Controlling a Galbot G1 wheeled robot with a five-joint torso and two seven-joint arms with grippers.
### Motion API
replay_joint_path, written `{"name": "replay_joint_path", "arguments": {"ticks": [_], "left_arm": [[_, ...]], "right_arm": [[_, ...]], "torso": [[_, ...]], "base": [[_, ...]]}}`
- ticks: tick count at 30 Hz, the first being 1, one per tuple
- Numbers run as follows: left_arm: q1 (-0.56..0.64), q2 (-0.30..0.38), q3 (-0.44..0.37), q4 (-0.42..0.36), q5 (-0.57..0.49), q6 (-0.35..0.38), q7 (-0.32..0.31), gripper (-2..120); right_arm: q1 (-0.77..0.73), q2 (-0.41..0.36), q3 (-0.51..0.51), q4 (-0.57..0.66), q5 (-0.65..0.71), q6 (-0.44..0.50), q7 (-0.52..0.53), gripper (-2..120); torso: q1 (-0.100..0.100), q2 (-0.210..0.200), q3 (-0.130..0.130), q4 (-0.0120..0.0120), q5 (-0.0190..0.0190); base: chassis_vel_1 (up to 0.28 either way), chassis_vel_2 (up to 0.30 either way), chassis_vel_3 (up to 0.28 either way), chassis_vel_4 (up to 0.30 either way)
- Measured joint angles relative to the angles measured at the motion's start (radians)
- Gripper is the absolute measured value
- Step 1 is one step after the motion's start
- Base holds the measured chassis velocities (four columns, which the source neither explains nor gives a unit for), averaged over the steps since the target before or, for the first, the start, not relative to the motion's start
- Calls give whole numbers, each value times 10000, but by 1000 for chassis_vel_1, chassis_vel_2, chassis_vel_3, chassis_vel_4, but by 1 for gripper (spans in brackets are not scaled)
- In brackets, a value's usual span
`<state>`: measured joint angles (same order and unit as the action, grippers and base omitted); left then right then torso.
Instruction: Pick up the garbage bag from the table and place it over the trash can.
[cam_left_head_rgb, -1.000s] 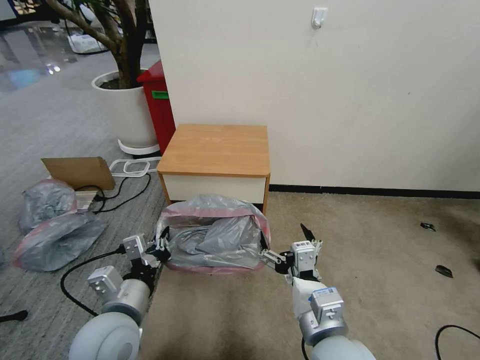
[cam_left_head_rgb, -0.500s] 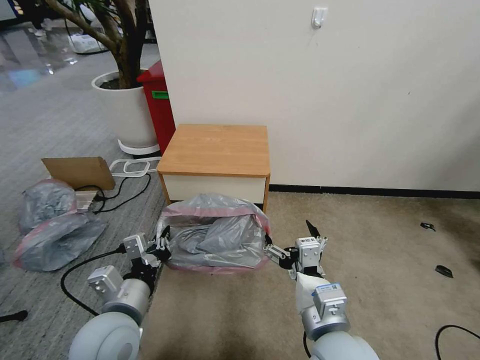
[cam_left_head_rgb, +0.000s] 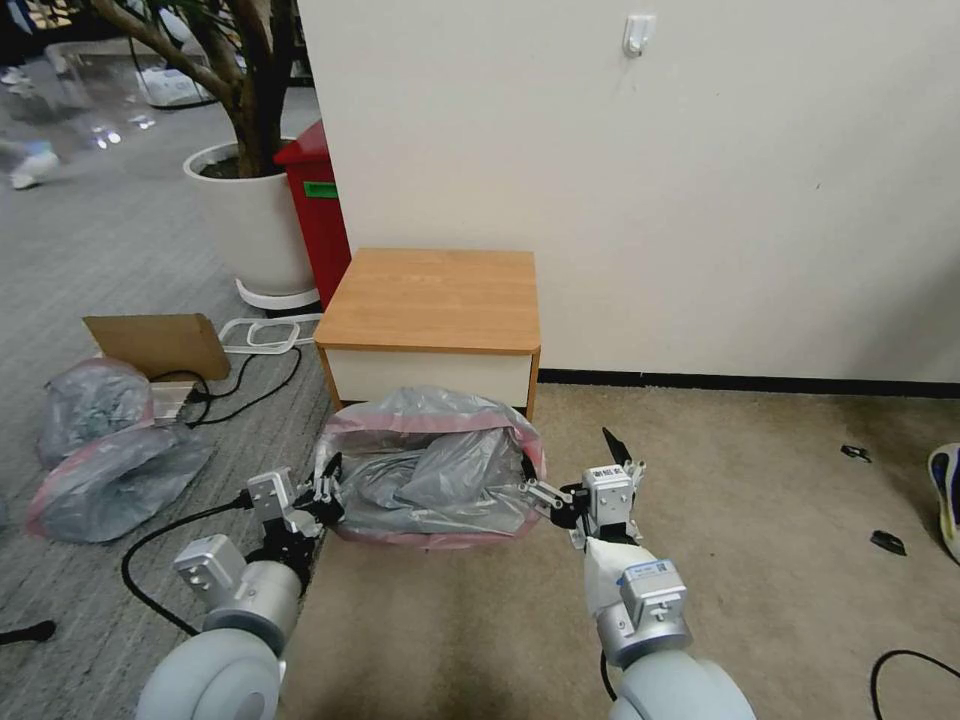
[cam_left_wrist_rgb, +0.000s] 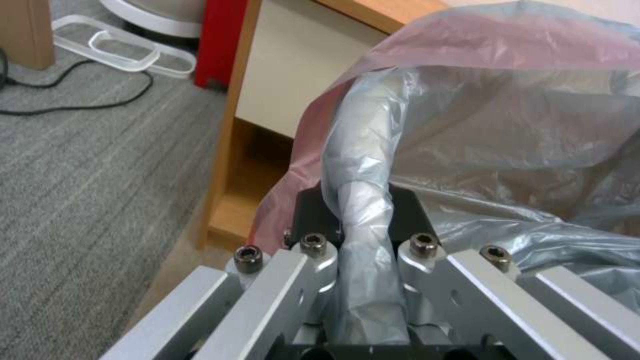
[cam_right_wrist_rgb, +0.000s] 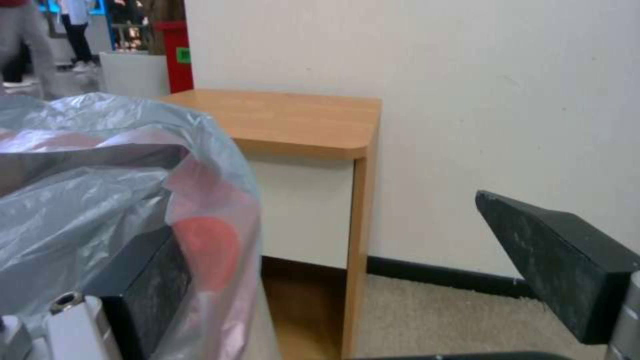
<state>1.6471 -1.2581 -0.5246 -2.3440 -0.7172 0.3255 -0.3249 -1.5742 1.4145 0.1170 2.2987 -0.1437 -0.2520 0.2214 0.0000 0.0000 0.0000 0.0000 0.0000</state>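
The garbage bag (cam_left_head_rgb: 432, 468) is already off the table (cam_left_head_rgb: 432, 300) and is held spread open low in front of the white drawer, with its pink-red band forming a wide loop around the mouth. The trash can itself cannot be made out; it is judged to stand beneath the plastic, since the mouth is held in a rounded rectangular form, but this is not confirmed by the views. At the bag's left edge the left gripper (cam_left_head_rgb: 325, 490) is placed, and in the left wrist view its fingers (cam_left_wrist_rgb: 313, 250) are seen pressed together on a twisted rope of grey film. At the right edge the right gripper (cam_left_head_rgb: 575, 480) is found with its fingers spread wide: one pad (cam_right_wrist_rgb: 143, 285) is tucked inside the rim and draped in pink film, while the other (cam_right_wrist_rgb: 560, 260) stands free in the air, so the rim is hooked and stretched outward rather than pinched. The pick-up is thus judged complete and the fitting well advanced; what appears left is the seating of the band around the rim and the freeing of both grippers.
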Motion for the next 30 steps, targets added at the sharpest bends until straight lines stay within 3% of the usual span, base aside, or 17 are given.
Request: {"name": "replay_joint_path", "arguments": {"ticks": [6,13,17,19,21,25,30], "left_arm": [[22,0,9,-38,-1,6,5,7],[18,-1,13,-31,-206,80,4,7],[11,8,12,-52,-228,88,3,7],[12,19,-4,-63,-241,92,3,7],[15,19,-9,-63,-248,93,2,7],[35,-4,-22,-64,-314,126,2,7],[63,-22,-22,-63,-319,203,2,7]], "right_arm": [[10,106,121,-93,-86,520,-106,97],[-31,122,241,-342,-443,1586,-458,70],[-35,149,242,-422,-489,1644,-499,58],[-23,200,213,-447,-498,1668,-523,46],[-18,213,195,-456,-499,1677,-529,44],[-13,263,104,-518,-508,1857,-580,25],[20,271,75,-521,-503,2045,-766,13]], "torso": [[0,0,0,0,-1],[0,0,0,0,0],[0,0,0,0,-1],[0,0,0,0,0],[0,0,0,0,0],[0,0,0,0,0],[0,1,0,0,-1]], "base": [[0,0,0,0],[0,0,0,0],[0,0,0,0],[0,0,0,0],[0,0,0,0],[0,0,0,0],[0,0,0,0]]}}
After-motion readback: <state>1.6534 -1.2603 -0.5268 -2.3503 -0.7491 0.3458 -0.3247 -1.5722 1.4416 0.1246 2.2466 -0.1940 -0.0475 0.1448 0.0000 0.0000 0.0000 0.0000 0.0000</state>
